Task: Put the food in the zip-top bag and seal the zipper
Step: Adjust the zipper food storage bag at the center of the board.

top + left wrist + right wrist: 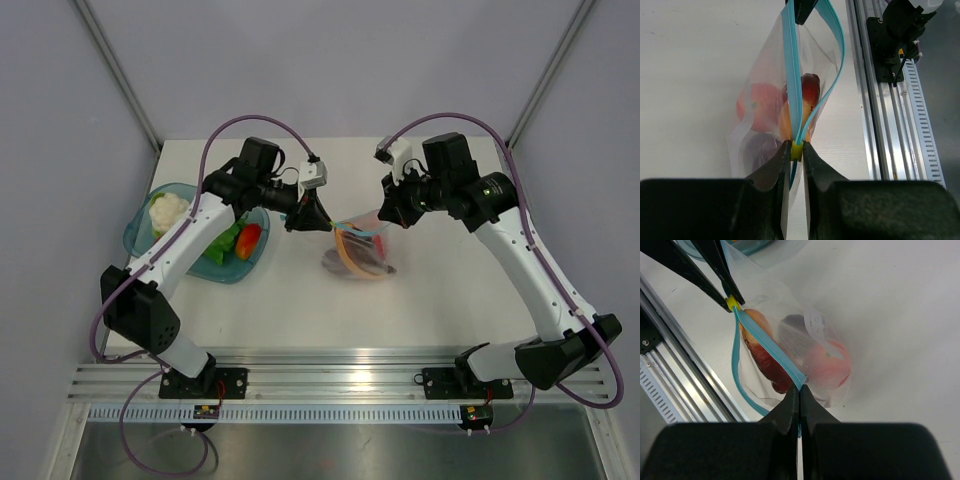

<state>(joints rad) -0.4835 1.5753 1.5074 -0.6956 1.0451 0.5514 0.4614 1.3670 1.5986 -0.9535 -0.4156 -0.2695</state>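
Observation:
The clear zip-top bag [358, 250] hangs stretched between my two grippers over the middle of the table. Inside it lies the food: a red round piece [762, 107], a dark red piece [767, 365] and a dark purple one [760, 147]. The teal zipper [790, 65] gapes, with one strip taut and the other bowed outward [735, 365]. My left gripper [797, 150] is shut on the yellow slider [731, 303] at one end of the zipper. At the other end my right gripper [799, 389] is shut on the strip's corner.
A teal translucent bowl [135, 235] at the left holds a white cauliflower piece [168, 210], green pieces and a red-orange one [248, 240]. The aluminium rail [340, 365] runs along the near edge, seen beside the bag in both wrist views.

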